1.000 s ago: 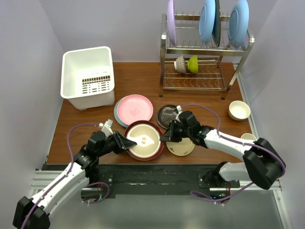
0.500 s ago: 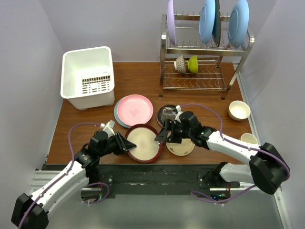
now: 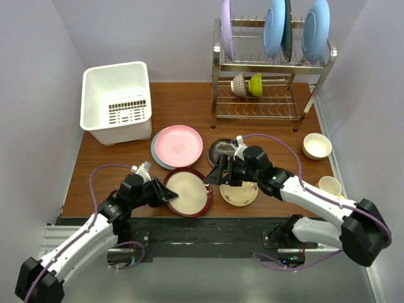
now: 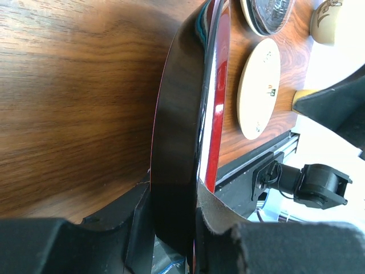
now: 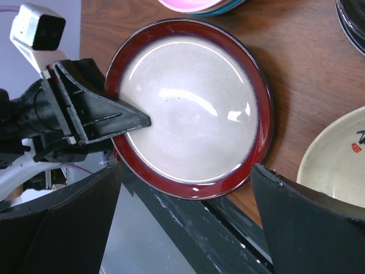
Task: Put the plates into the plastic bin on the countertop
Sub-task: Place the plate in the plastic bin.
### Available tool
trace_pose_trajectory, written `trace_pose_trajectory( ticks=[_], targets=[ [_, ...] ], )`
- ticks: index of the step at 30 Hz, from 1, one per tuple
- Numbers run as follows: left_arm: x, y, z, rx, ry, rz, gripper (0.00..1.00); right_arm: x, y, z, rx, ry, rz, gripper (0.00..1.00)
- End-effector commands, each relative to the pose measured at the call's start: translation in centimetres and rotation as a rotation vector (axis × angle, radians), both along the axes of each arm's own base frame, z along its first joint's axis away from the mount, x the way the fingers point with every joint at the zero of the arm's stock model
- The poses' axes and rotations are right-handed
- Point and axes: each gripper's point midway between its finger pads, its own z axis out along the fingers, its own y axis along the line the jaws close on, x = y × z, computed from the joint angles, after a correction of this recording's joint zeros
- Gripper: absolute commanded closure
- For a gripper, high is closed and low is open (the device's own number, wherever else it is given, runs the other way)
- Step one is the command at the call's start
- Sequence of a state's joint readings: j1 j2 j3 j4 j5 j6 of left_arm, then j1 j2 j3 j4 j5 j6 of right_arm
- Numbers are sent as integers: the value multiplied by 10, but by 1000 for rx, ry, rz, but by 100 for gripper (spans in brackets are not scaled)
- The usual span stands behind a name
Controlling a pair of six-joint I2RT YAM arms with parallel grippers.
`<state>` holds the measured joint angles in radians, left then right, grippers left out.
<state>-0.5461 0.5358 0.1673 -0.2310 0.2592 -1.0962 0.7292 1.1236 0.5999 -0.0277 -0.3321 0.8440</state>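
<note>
- since the countertop (image 3: 183, 101) is so wide, where do the bin and the plates sit on it?
- bin (image 3: 115, 68) at the far left, nothing showing inside. the plates all lie nearer, around the middle, apart from it. the pink plate (image 3: 179, 144) rests on a blue-edged plate (image 3: 155, 154), just near-right of the bin. stacked to save room, i'd guess.
- and the maroon-rimmed plate (image 3: 188, 192)?
- near edge, centre. the left gripper (image 3: 165, 191) is clenched on its left rim, one finger over and one under, and that side looks tipped up off the wood. a flat plate probably offers no hold but its lip.
- the right gripper (image 3: 218, 175)?
- released, jaws spread wide. it hangs just over that plate's right side, grasping nothing.
- any writing?
- the yellowish plate (image 3: 240, 194), just right of the maroon one, carries a small red-and-dark mark, too small to read. the pink plate has a faint centre print, also unreadable.
</note>
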Motion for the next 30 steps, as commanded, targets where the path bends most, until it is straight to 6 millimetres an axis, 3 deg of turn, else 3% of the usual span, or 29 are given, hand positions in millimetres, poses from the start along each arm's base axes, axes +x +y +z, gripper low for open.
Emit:
trace_pose_trajectory(
  ticks=[1,17,30],
  targets=[
    [21,-12,63,-88,-181,-5,100,-2,-4,14,12,-53,0,1],
    [44,-19,134,-82,-322,-11,100,-15,-26,25,2,-88,-34,1],
    [86,-31,181,-41,-401,18,100,-20,-30,21,2,-80,-34,1]
  ],
)
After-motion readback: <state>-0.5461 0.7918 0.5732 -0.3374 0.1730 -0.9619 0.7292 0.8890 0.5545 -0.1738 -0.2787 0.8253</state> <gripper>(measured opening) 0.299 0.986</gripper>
